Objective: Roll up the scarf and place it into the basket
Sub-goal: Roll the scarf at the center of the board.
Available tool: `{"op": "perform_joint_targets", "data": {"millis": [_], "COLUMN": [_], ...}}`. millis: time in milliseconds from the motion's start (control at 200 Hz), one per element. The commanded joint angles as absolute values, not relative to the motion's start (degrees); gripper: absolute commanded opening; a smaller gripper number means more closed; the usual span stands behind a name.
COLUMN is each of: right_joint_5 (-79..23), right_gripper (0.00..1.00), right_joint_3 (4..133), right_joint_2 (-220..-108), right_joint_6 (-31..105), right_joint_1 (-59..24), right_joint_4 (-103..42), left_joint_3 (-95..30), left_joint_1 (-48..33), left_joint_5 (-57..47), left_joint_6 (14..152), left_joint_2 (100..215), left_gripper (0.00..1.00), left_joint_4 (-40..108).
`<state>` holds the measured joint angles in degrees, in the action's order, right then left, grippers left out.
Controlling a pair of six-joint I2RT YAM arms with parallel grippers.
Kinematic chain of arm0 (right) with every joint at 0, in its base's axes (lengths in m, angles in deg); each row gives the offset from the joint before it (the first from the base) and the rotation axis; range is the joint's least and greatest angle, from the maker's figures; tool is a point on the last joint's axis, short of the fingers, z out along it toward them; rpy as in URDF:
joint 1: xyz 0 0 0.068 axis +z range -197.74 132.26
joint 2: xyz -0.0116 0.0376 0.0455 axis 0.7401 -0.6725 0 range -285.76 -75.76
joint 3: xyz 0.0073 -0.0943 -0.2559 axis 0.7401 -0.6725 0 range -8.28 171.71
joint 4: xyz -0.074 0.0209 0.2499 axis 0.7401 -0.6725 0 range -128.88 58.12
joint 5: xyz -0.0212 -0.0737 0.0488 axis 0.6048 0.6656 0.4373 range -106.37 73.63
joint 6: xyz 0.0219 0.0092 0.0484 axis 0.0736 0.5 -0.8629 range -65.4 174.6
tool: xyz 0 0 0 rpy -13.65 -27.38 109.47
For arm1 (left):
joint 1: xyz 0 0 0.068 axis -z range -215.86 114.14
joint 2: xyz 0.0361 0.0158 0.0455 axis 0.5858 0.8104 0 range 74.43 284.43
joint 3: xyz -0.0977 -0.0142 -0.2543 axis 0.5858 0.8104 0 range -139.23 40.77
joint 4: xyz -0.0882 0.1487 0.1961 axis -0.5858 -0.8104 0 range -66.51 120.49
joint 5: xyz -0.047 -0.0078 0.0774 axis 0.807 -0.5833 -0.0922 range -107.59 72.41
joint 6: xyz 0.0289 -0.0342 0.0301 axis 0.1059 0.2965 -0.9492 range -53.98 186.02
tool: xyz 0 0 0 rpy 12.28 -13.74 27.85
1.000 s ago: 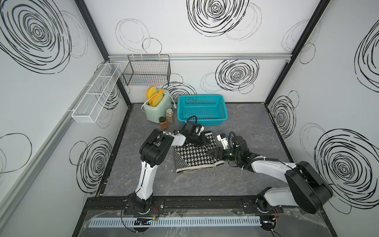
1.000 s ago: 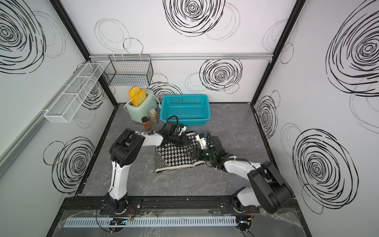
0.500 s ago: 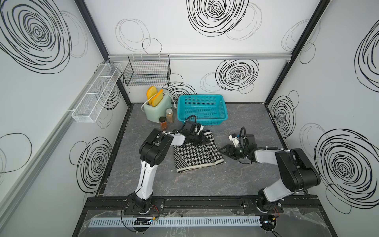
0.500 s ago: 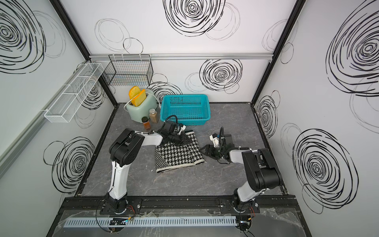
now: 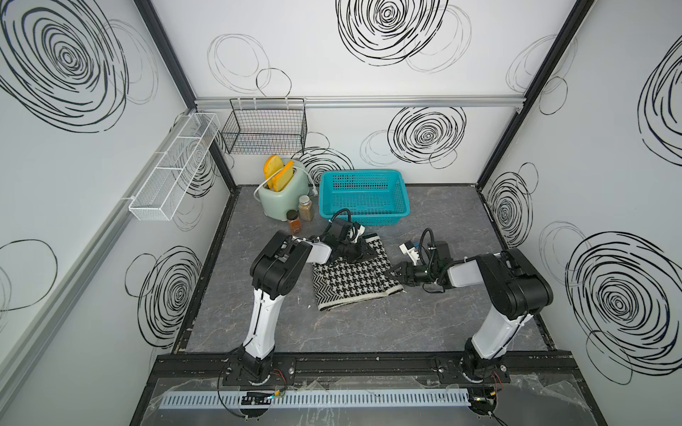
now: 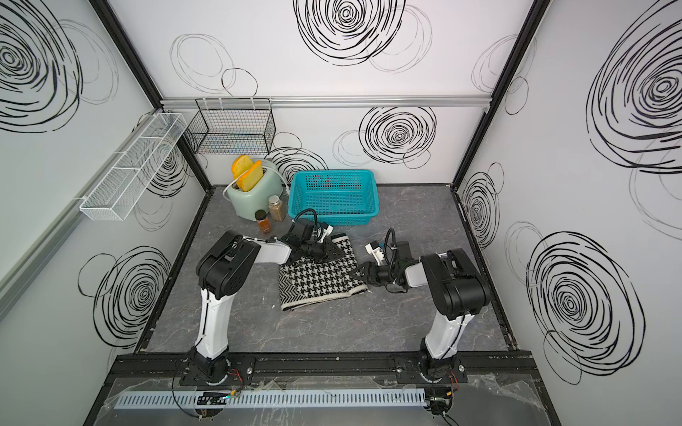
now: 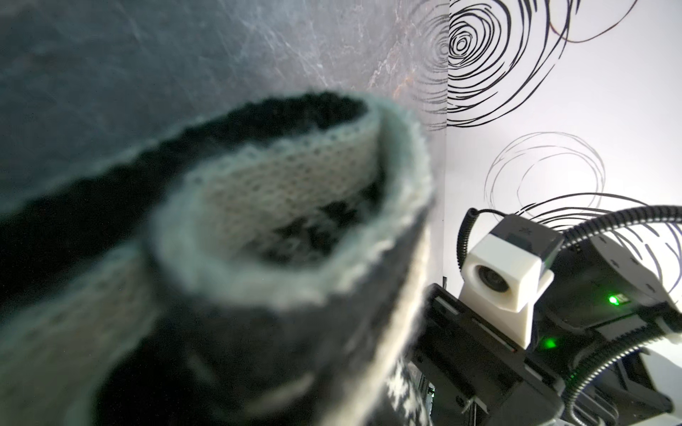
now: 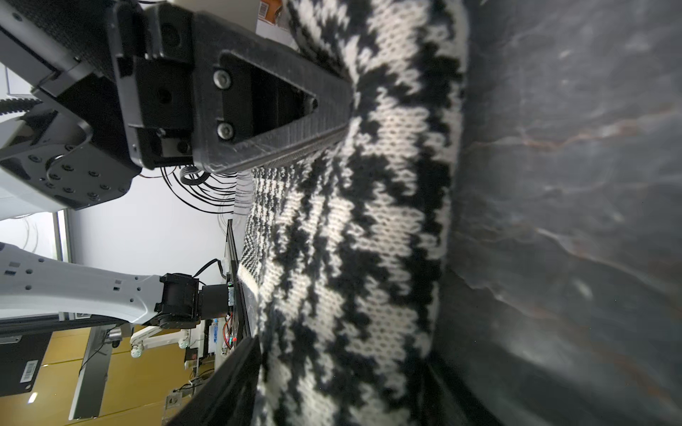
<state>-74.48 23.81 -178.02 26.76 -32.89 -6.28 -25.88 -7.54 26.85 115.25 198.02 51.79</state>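
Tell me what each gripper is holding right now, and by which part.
The left gripper holds the scarf, its fingers pinching the folded-over far end by the basket. The right gripper stands open at the scarf's side edge, holding nothing.

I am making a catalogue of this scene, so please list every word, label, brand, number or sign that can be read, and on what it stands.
None can be read as text.
Barcode sticker on the black box outside the cell: too small to read.
Barcode label, probably on the orange spice jar: cut off and blurred.
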Motion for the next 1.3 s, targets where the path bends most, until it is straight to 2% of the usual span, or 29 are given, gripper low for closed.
{"op": "perform_joint_targets", "data": {"millis": [0, 75, 275, 430, 520, 585, 755, 910, 1120, 1295], "right_joint_5": [-72.22, -71.92, -70.36, -70.07, -68.00, -64.11, -46.86, -30.43, -6.90, 8.90], "right_gripper": [0.65, 0.57, 0.28, 0.00, 0.00, 0.00, 0.00, 0.00, 0.00, 0.00], "right_joint_3": [22.67, 22.34, 22.83, 22.91, 23.22, 25.15, 31.93, 36.37, 41.83, 45.36], "right_joint_2": [-181.30, -182.72, -184.93, -183.13, -179.09, -175.32, -168.72, -164.79, -163.04, -163.97], "right_joint_6": [24.02, 22.07, 21.13, 19.60, 21.29, 25.84, 33.67, 35.07, 35.28, 33.14], "right_joint_1": [-30.76, -30.07, -29.15, -29.11, -29.11, -28.47, -26.08, -21.65, -13.20, -4.07], "right_joint_4": [-4.91, -2.42, -2.53, -2.75, -6.88, -15.56, -39.55, -51.81, -61.18, -65.47], "left_joint_3": [-23.01, -22.43, -20.51, -20.18, -20.49, -20.73, -21.81, -21.30, -18.12, -14.86], "left_joint_1": [-8.22, -8.21, -8.57, -8.54, -8.48, -8.53, -8.48, -9.18, -11.00, -13.56], "left_joint_5": [25.65, 25.86, 26.52, 27.14, 27.60, 28.01, 29.41, 29.43, 29.84, 30.56], "left_joint_6": [118.17, 119.03, 120.43, 120.05, 120.50, 121.27, 124.12, 126.64, 128.00, 124.67], "left_joint_2": [199.77, 199.59, 198.75, 197.59, 196.70, 196.02, 193.87, 190.71, 185.46, 179.86], "left_gripper": [0.17, 0.17, 0.17, 0.18, 0.19, 0.21, 0.32, 0.32, 0.32, 0.31], "left_joint_4": [51.99, 52.94, 55.10, 55.25, 55.47, 56.19, 59.59, 61.86, 63.32, 60.27]}}
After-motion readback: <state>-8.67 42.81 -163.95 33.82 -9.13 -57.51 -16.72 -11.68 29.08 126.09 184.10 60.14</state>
